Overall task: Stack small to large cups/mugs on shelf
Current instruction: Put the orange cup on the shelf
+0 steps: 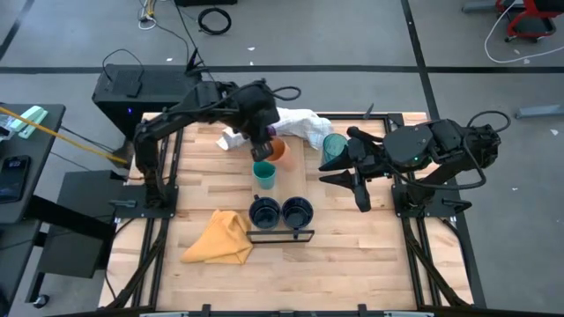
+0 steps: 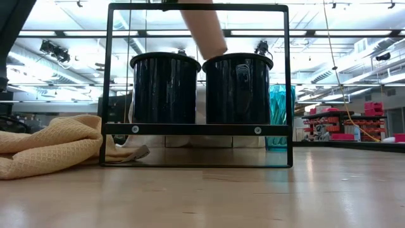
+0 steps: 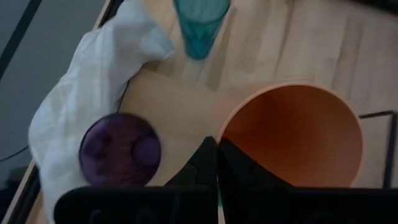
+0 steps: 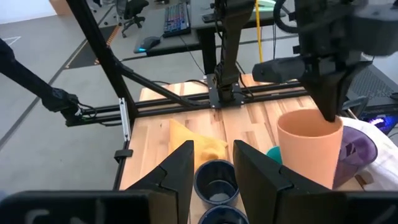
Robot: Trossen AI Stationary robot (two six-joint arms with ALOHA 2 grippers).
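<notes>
You're looking at a slatted wooden table [image 1: 344,264] on a grey floor, with a black box off its far left corner and cables beyond.

At the left, near the front edge, a yellow cloth [image 1: 220,238] lies crumpled. Just right of it, two navy mugs [image 1: 264,211] [image 1: 296,210] sit side by side, touching the dark metal rim [image 1: 280,234] of the shelf; in the low view they stand upright inside that black frame [image 2: 196,7], the cloth's edge beside it.

Behind the mugs stands the short teal cup [image 1: 264,173], upright and open-topped. Your left gripper [image 1: 263,151] hangs just above and behind it, fingers pinched tight on the near rim of the orange cup [image 1: 277,148]. In the left wrist view the two dark fingers [image 3: 208,163] meet at that rim, the cup's [image 3: 297,134] mouth facing the camera. The right wrist view shows the cup [image 4: 309,152] hanging upright from the gripper [image 4: 328,112], lifted clear of the board.

The purple tumbler [image 3: 120,149] stands upright beside the orange cup, against a white cloth [image 1: 295,123] bunched at the back of the table.

Further right, the teal tumbler [image 1: 333,150] stands near the white cloth. Your right gripper [image 1: 352,172] waits just beside it, jaws apart and holding nothing, pointing toward the mugs [image 4: 216,179].
</notes>
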